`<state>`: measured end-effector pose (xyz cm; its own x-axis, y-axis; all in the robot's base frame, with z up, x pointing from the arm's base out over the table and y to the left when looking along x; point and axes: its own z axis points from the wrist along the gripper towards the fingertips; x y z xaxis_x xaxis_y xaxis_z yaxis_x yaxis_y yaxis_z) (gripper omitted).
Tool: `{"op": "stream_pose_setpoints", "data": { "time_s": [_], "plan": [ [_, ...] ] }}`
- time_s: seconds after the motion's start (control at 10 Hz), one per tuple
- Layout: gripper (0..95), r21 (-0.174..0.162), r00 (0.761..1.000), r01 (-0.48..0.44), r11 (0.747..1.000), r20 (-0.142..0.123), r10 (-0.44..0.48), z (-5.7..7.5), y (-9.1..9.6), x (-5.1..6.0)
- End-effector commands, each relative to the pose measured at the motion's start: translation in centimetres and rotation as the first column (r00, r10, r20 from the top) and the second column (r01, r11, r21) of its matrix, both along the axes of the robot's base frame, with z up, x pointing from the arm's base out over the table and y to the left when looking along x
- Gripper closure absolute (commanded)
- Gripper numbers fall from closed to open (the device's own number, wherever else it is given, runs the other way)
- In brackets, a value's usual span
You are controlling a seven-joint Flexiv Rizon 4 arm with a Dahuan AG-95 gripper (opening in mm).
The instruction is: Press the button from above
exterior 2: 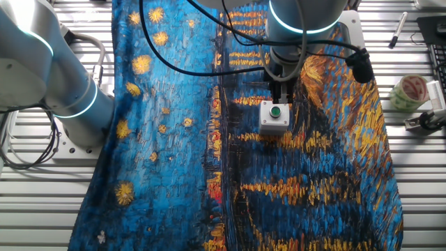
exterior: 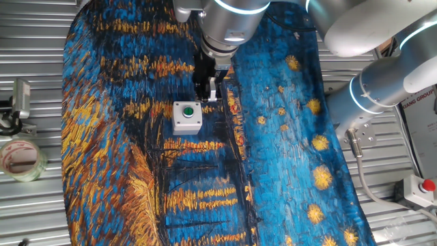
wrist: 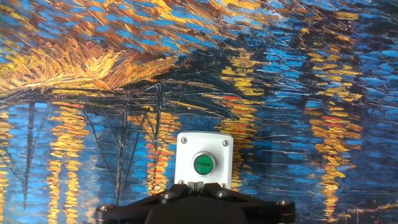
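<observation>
The green button (exterior: 187, 111) sits in the top of a small white square box (exterior: 187, 123) on the painted cloth. It also shows in the other fixed view (exterior 2: 277, 111) and in the hand view (wrist: 203, 164). My gripper (exterior: 207, 92) hangs just beyond the box's far right corner, a little above it. In the other fixed view the gripper (exterior 2: 277, 90) is directly behind the box. In the hand view the two grey fingertips (wrist: 194, 185) touch each other at the box's near edge, holding nothing.
A blue and orange painted cloth (exterior: 273, 157) covers the table. A tape roll (exterior: 20, 158) lies on the metal slats at the left. A red button on a grey box (exterior: 423, 188) sits at the right edge. The arm's base (exterior 2: 77, 104) stands beside the cloth.
</observation>
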<state>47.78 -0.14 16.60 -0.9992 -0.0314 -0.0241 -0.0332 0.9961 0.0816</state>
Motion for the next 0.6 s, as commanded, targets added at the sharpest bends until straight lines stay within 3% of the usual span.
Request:
{"op": "stream_pose_setpoints", "data": {
  "time_s": [0.1, 0.6],
  "plan": [
    [95.0, 0.001, 1.000, 0.000, 1.000, -0.001, 0.000, -0.03, 0.04, 0.01],
    [95.0, 0.009, 1.000, -0.001, 1.000, 0.000, 0.001, -0.03, 0.04, 0.01]
  ]
}}
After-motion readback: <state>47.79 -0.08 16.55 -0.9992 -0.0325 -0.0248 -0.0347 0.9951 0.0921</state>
